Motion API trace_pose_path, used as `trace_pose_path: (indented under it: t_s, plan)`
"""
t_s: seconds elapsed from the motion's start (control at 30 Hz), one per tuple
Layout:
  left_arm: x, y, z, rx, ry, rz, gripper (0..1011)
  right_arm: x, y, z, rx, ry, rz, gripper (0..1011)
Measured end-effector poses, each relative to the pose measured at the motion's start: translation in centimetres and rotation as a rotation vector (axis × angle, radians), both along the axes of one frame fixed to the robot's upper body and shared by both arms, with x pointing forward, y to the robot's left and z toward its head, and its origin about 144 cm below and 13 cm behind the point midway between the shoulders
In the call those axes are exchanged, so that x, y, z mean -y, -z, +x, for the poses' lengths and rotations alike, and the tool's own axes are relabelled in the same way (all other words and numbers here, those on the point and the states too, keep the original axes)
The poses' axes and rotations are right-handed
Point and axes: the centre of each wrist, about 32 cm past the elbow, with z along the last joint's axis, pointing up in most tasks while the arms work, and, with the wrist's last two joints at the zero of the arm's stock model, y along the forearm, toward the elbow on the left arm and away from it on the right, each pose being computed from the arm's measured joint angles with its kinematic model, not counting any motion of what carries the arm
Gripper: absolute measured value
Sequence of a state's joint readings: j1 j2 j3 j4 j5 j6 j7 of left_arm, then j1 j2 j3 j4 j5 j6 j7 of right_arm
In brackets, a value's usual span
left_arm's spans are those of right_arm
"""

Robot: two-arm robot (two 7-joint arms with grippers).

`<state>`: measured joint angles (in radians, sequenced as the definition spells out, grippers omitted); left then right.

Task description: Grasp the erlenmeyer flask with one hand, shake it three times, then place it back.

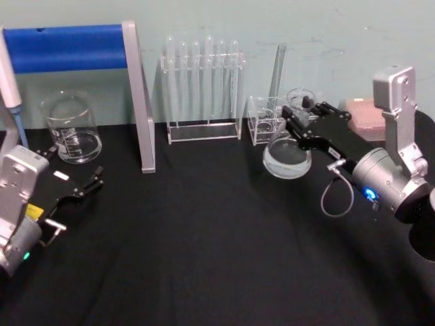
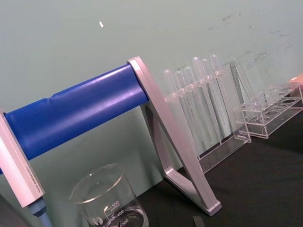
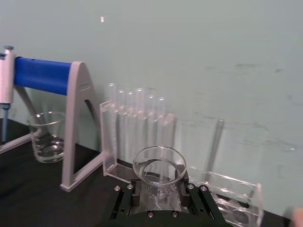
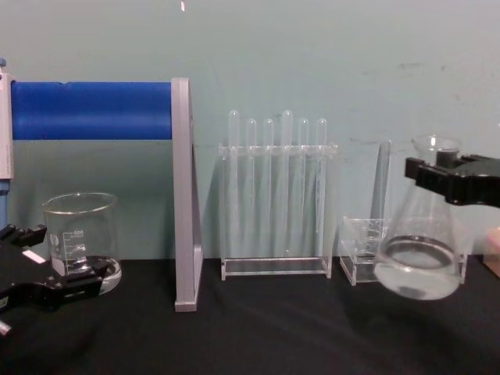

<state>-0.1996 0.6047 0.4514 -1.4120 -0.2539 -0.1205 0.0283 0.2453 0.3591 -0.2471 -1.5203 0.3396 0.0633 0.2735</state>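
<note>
Over the bench's far right part, my right claw (image 1: 300, 117) is clamped on the neck of the erlenmeyer flask (image 1: 287, 157), just under its lip. The flask hangs tilted, its base off the black bench (image 1: 204, 238), with a little clear liquid inside. Just behind it stands a small clear rack (image 1: 262, 125). The test-tube rack (image 1: 204, 102) stands mid far edge. My left claw (image 1: 75, 173) sits low by the left edge, fingers apart and empty, with a beaker (image 1: 71, 129) beyond it.
</note>
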Motion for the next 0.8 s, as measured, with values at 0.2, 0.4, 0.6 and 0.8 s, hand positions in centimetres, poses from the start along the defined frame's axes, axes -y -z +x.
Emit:
trace_pose_path:
  t_s: [0.2, 0.4, 0.6, 0.8]
  plan:
    - [0.0, 0.0, 0.0, 0.000, 0.000, 0.000, 1001, 0.4, 0.0, 0.1, 0.002, 0.020, 0.001, 449]
    - [0.0, 0.0, 0.0, 0.000, 0.000, 0.000, 1001, 0.2, 0.1, 0.0, -0.001, 0.010, 0.001, 449]
    - [0.0, 0.0, 0.0, 0.000, 0.000, 0.000, 1001, -0.5, 0.1, -0.3, -0.003, -0.025, 0.003, 449]
    - [0.0, 0.0, 0.0, 0.000, 0.000, 0.000, 1001, -1.5, 0.0, -0.9, -0.003, -0.081, 0.006, 449]
